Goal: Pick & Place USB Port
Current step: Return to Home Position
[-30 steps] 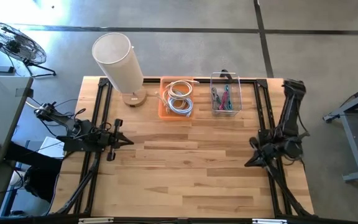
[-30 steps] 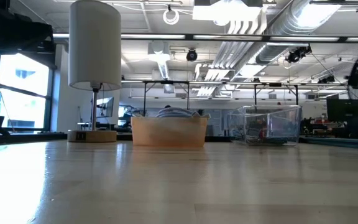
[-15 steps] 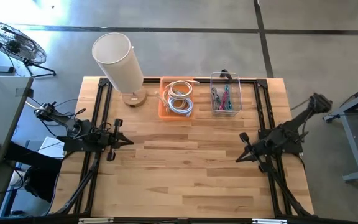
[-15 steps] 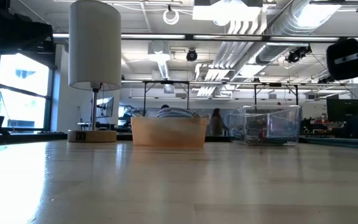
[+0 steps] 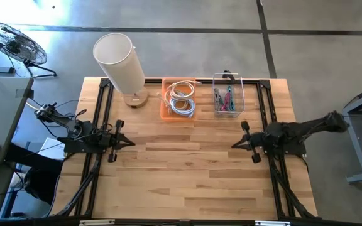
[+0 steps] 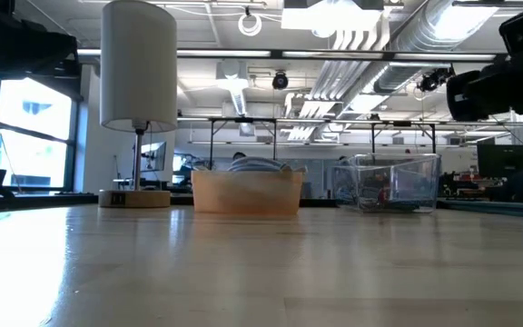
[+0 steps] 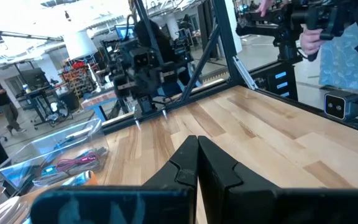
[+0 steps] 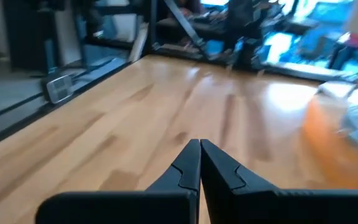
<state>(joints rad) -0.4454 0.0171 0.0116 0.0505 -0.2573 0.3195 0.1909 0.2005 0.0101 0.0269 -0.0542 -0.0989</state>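
Observation:
A clear bin (image 5: 227,94) at the table's far edge holds pink and dark cables; it also shows in the low view (image 6: 396,182) and the left wrist view (image 7: 55,158). My right gripper (image 5: 234,145) is shut and empty over the table's right part, near of the clear bin, pointing left; its own view shows the shut fingertips (image 8: 199,144). My left gripper (image 5: 132,143) waits shut at the table's left side, its fingertips (image 7: 197,138) together. No single USB port can be told apart among the cables.
An orange tray (image 5: 180,98) of coiled white cables sits left of the clear bin. A white-shaded lamp (image 5: 119,63) stands on a wooden base at the far left. Black frame rails (image 5: 264,107) run along both table sides. Bare wood (image 5: 187,169) spans the middle and near part.
My right arm has swung round sideways over the table at about the same height; its gripper has moved toward the table's left and far edge, ending nearer the clear bin. The left arm and all objects have stayed still.

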